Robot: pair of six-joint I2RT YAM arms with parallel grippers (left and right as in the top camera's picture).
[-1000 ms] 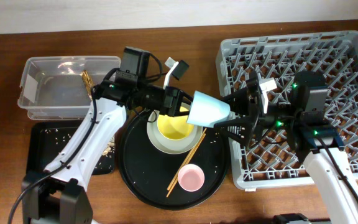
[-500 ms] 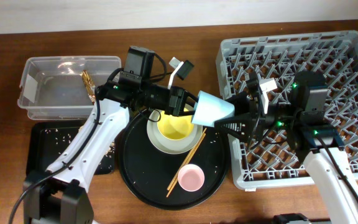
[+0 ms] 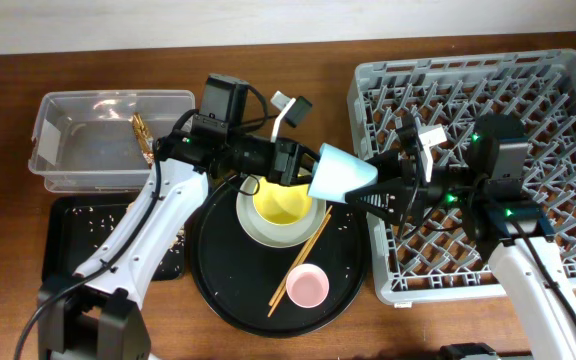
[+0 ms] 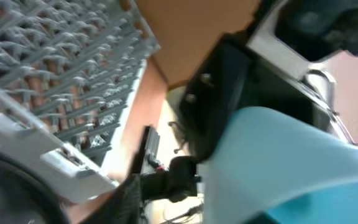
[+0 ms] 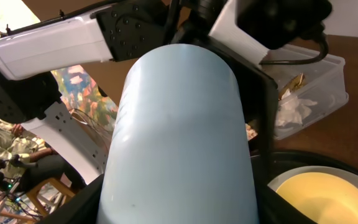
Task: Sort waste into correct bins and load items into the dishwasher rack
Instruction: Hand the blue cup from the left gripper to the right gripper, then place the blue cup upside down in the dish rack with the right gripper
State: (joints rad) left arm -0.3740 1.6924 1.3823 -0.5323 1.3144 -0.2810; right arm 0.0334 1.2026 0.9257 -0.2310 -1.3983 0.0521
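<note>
Grey dishwasher rack (image 3: 488,110) fills counter's right edge. Tilted blue cup (image 3: 340,173) hangs mid-air near counter's middle, just left of rack, being released by my left pincer (image 3: 308,166). My right pincer (image 3: 367,188) straddles it, gripping.

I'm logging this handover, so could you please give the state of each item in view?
blue cup: airborne, tipped sideways, between both grippers
left gripper: opening, letting go of blue cup
right gripper: fingers straddling blue cup, gripping it
yellow bowl: upright on plate
pink cup: upright on round tray
chopsticks: lying across round tray
clear tub: holding wrapper
</note>
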